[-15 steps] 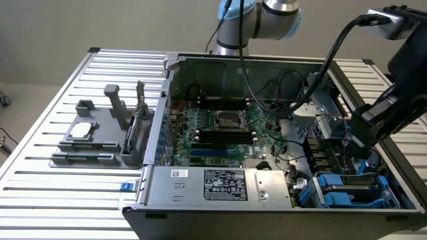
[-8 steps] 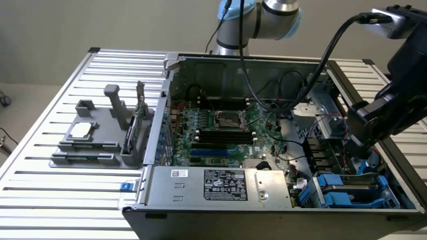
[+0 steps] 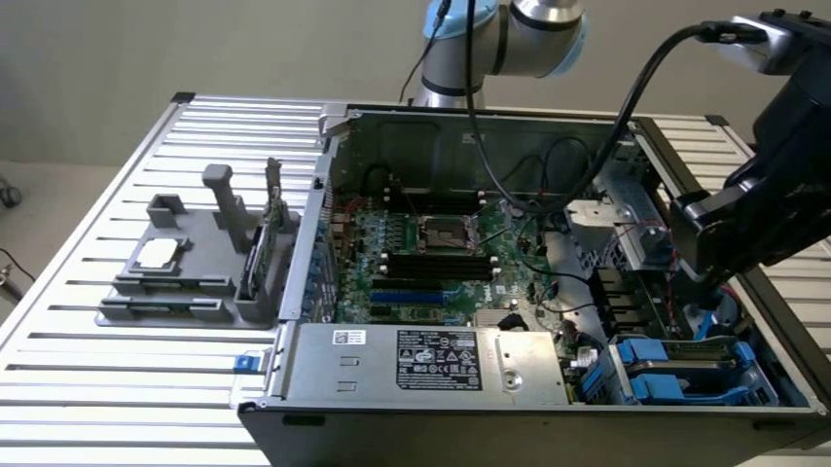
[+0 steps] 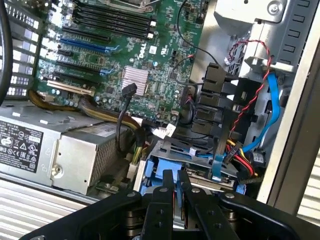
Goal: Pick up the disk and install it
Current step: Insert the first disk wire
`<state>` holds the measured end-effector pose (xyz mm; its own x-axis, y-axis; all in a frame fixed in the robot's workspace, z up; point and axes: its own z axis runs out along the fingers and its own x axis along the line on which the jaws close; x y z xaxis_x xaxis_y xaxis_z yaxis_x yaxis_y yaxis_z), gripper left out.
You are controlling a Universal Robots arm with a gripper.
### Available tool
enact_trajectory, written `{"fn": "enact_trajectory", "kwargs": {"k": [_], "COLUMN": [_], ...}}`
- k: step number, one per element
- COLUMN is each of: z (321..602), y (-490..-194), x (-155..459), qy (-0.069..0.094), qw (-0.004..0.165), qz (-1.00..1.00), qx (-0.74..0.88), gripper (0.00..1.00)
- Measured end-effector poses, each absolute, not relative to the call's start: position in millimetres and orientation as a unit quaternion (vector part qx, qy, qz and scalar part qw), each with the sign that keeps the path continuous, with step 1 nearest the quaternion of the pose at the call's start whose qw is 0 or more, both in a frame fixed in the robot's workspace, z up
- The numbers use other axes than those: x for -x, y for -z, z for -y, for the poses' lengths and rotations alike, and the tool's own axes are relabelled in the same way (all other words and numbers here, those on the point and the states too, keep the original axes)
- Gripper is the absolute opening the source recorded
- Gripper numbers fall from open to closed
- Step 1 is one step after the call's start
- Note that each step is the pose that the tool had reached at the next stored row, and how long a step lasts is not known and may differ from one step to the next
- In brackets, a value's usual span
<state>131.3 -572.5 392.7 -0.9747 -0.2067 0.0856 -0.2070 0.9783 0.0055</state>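
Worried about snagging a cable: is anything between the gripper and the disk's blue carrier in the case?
Nothing visible does. In the wrist view the disk's blue carrier lies directly ahead of the gripper. A blue cable and a red, yellow and black wire bundle lie at the carrier's far side, off that path.

An open computer case is lying on a slatted metal worktop. At the exterior view's right, a dark robot arm is hanging over it, its gripper hovering just above blue drive carriers.

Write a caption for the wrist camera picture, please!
Gripper poised at the blue-framed disk inside the open computer case.
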Motion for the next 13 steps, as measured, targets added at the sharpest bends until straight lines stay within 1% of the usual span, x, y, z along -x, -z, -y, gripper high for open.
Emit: {"fn": "enact_trajectory", "kwargs": {"k": [10, 13], "z": [572.5, 572.5], "y": [-391.6, -390.9], "x": [-131.4, -131.3], "qy": [0.002, 0.003], "qw": [0.042, 0.040], "qz": [0.998, 0.999], "qx": [-0.036, -0.021], "gripper": [0.18, 0.18]}}
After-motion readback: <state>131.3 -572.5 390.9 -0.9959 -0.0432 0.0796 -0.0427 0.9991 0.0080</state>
